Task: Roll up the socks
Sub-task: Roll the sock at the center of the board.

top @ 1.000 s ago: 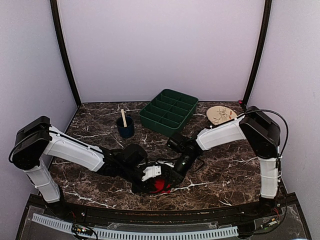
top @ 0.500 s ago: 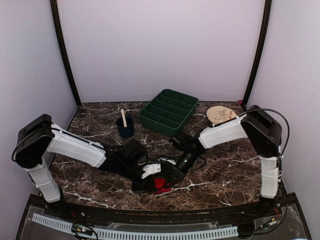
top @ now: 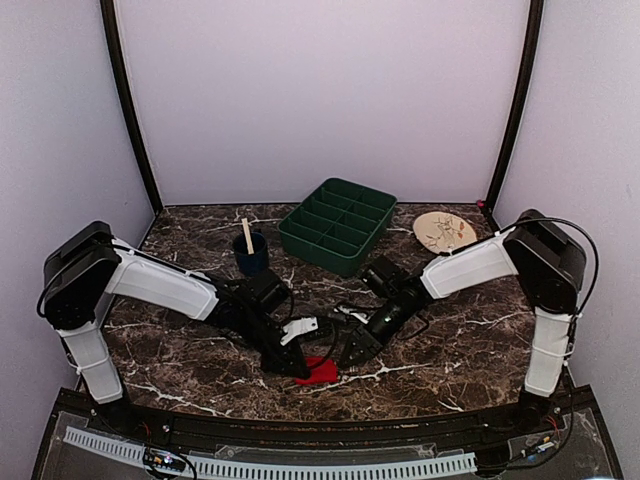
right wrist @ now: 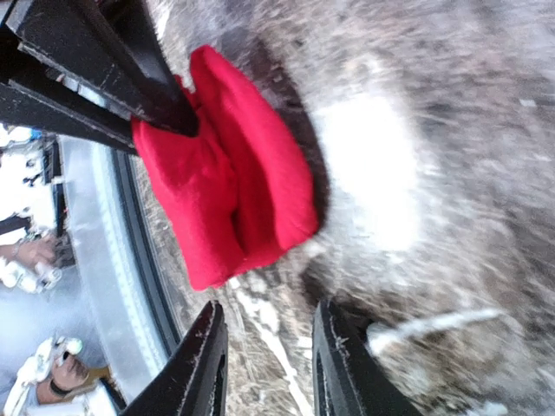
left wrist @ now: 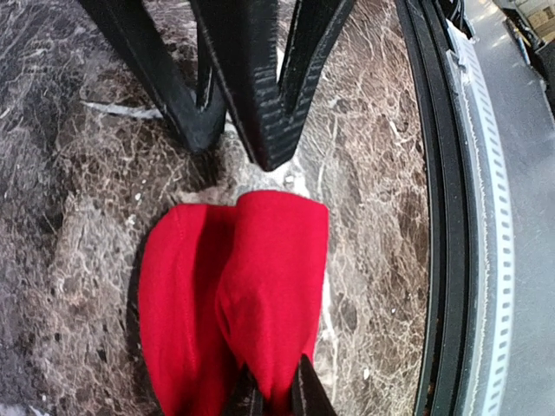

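Observation:
A folded red sock [top: 322,372] lies on the marble table close to the front edge. My left gripper [top: 303,369] is shut on one end of it. In the left wrist view the two fingertips [left wrist: 303,397] pinch the red sock [left wrist: 243,286] at the bottom of the frame. My right gripper [top: 346,356] stands just right of the sock, open, with nothing between its fingers. In the right wrist view the open right gripper [right wrist: 264,364] hangs a short way from the red sock [right wrist: 227,199], and the left gripper's black fingers [right wrist: 130,82] hold the sock's far end.
A green compartment tray [top: 338,226] stands at the back centre. A dark blue cup with a wooden stick [top: 251,254] is at the back left, and a round wooden plate [top: 444,231] at the back right. The table's black front rim [left wrist: 438,217] runs right beside the sock.
My right gripper has opened and drawn back to the right, off the sock. My left gripper has shut on the red sock, which now shows more fully.

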### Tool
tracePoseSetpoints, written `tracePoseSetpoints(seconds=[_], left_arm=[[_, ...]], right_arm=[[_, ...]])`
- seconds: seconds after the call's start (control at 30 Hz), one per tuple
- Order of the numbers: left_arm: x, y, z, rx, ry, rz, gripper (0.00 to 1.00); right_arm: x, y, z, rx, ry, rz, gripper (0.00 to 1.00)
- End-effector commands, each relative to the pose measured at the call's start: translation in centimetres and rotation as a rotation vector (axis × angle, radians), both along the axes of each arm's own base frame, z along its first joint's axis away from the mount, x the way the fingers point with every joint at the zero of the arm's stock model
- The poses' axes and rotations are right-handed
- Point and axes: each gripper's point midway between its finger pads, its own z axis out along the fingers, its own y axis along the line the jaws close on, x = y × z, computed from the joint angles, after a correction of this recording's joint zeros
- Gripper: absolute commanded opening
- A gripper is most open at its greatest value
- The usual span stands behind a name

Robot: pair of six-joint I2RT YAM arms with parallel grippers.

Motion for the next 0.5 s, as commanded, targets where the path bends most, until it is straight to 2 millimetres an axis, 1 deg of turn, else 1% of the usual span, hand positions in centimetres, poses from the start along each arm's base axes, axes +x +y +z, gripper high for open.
tracePoseSetpoints(seconds=[0.0,0.07,0.13,0.37,0.47], left_arm=[[-0.6,0.6,0.2,0.027,0.157,0.012,0.00],[-0.5,0.7,0.1,0.038,0.193,0.021,0.00],[-0.7,0.6,0.3,0.027,0.253,0.018,0.00],[-0.6,0.9,1.0,0.002,0.374,0.040,0.00],[-0.5,1.1,1.3,-0.006,0.415,0.049,0.00]], right_arm=[[2.1,-0.1,0.8,0.005,-0.141,-0.066,0.31],[2.7,-0.4,1.0,-0.004,-0.192,-0.091,0.31],[3.2,-0.7,1.1,-0.007,-0.236,-0.115,0.31],[4.6,-2.0,1.8,-0.020,-0.408,-0.216,0.31],[4.5,-2.0,2.6,-0.024,-0.506,-0.220,0.31]])
